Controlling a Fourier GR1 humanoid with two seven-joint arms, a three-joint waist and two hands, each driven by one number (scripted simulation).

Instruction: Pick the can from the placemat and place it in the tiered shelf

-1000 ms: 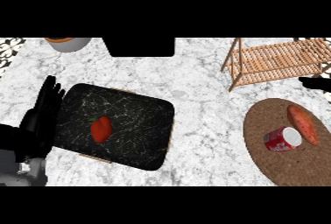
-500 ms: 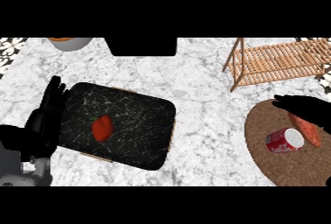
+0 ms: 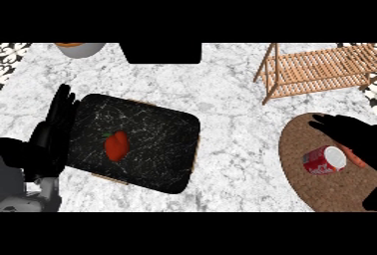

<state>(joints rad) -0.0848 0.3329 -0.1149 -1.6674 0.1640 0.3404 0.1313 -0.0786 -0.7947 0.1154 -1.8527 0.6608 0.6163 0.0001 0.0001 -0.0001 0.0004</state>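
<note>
Can (image 3: 324, 160), red, standing upright

Between the black tray (image 3: 147, 144) and the brown placemat (image 3: 324, 184) you have a broad strip of bare marble counter (image 3: 236, 99). The wooden tiered shelf (image 3: 316, 69) stands beyond the placemat, its near legs bordering the strip (slatted top open from above). Your right hand (image 3: 350, 132) hangs over the sweet potato beside the can (image 3: 324, 160), covering the approach from the shelf side.

Left hand (image 3: 53, 133) rests open; right hand (image 3: 352, 133) spread, fingers extended.
</note>
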